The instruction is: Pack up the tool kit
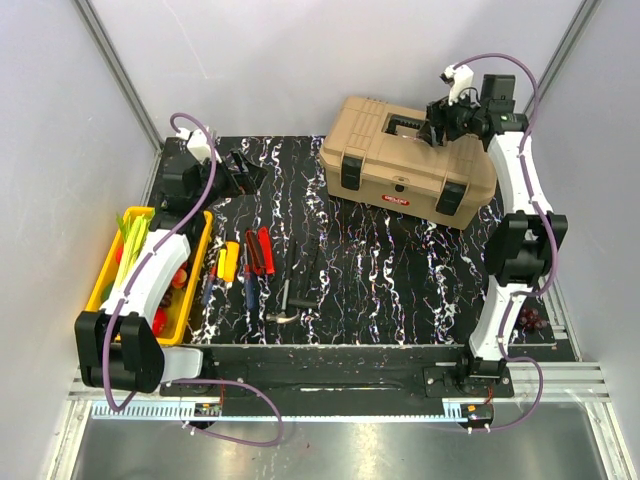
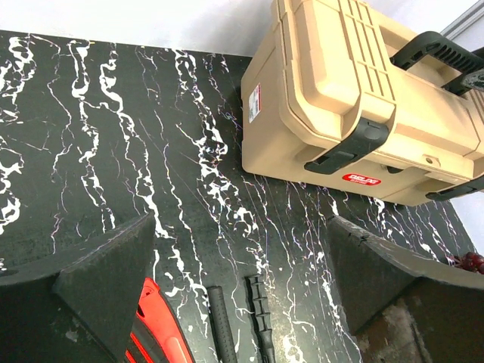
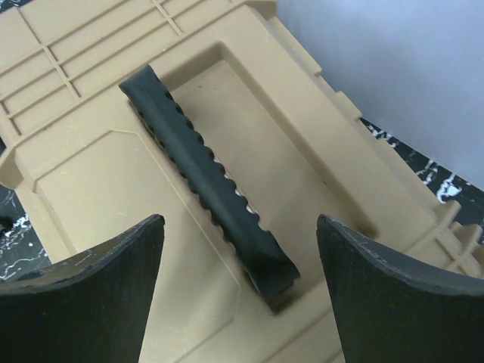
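The tan toolbox point(image 1: 405, 170) stands closed at the back right of the mat, its black latches facing front. My right gripper point(image 1: 437, 128) hovers open over the lid. In the right wrist view the black top handle point(image 3: 204, 174) lies in its recess between and below my spread fingers point(image 3: 238, 257). My left gripper point(image 1: 250, 170) is open and empty above the back left of the mat; it also shows in the left wrist view point(image 2: 242, 265). Red-handled point(image 1: 262, 250), orange-handled point(image 1: 228, 262) and blue-handled point(image 1: 209, 287) tools lie at the front left. The toolbox also shows in the left wrist view point(image 2: 355, 91).
A yellow tray point(image 1: 196, 275) of vegetables sits left of the mat under my left arm. A hammer point(image 1: 285, 300) and black-handled tools point(image 1: 320, 275) lie beside the coloured tools. A red handle point(image 2: 155, 325) and two black handles point(image 2: 223, 325) show below my left fingers. A dark red object point(image 1: 530, 320) lies by the right arm.
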`<state>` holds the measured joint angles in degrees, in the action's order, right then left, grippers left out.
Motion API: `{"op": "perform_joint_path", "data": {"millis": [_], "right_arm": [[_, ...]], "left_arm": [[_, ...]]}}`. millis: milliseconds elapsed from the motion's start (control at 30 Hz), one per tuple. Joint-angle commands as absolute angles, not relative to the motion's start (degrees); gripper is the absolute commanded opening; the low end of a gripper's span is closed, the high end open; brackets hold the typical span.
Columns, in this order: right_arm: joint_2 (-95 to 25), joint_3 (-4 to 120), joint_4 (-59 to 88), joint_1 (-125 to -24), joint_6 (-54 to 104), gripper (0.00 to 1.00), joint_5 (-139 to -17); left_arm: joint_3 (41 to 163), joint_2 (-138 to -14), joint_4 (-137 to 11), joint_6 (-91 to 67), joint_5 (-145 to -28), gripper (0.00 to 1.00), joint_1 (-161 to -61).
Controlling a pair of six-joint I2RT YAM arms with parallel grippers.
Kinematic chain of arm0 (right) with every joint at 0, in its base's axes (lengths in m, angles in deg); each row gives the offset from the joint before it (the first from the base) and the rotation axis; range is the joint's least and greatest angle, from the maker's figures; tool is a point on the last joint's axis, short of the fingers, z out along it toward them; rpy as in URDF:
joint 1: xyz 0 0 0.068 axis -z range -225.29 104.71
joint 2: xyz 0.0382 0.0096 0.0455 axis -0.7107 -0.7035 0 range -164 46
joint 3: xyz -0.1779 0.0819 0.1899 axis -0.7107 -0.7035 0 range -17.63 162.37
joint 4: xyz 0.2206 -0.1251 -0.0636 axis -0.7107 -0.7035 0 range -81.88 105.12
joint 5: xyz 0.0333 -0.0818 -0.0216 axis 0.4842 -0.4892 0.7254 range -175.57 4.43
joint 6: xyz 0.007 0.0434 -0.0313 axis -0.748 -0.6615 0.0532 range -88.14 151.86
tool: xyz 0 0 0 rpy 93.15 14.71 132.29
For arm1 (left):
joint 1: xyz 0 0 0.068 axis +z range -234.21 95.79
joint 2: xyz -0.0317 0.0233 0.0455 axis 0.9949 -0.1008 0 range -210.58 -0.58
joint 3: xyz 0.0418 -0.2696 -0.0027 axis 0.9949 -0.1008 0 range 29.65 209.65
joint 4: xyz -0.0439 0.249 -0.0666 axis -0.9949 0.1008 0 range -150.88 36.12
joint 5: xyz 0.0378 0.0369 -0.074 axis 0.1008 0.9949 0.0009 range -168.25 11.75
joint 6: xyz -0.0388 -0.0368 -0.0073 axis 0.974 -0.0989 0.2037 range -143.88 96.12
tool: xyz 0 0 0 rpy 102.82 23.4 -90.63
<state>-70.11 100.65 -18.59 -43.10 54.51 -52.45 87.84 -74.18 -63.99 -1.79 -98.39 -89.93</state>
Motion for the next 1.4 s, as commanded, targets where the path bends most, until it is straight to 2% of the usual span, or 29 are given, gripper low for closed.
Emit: {"op": "perform_joint_path", "data": {"millis": [0, 200, 433, 500, 567, 633, 1033, 1367], "right_arm": [[-70.5, 104.2, -18.1, -44.5, 52.8, 0.81, -49.4], [-69.7, 101.3, -18.0, -46.7, 53.1, 0.56, -53.3], [-66.8, 97.8, -18.8, -48.5, 55.8, 0.46, -59.9], [-67.4, 98.6, -19.8, -49.2, 56.6, 0.36, -61.7], [-67.3, 98.9, -19.8, -49.7, 56.3, 0.10, -62.6], [-66.3, 98.8, -19.0, -50.5, 55.2, 0.02, -63.0], [-62.9, 99.9, -18.6, -53.1, 39.2, 0.00, -62.3], [-55.7, 91.9, -20.1, -56.5, 25.6, 0.00, -75.1]], "left_arm": [[91.8, -74.9, -64.9, -1.7, -100.5, 0.99, -89.7], [92.0, -75.0, -63.4, -2.3, -101.5, 0.99, -89.7], [90.9, -74.3, -64.4, -2.5, -104.4, 0.99, -89.7], [90.6, -74.1, -64.6, -2.4, -104.5, 0.99, -89.7], [90.0, -73.6, -64.7, -2.4, -104.8, 0.99, -89.7], [89.5, -73.1, -64.9, -2.2, -104.8, 0.99, -89.7], [86.3, -70.7, -66.4, -0.5, -105.4, 0.99, -90.4], [85.5, -71.4, -66.7, 0.8, -105.5, 0.99, -91.3]]}}
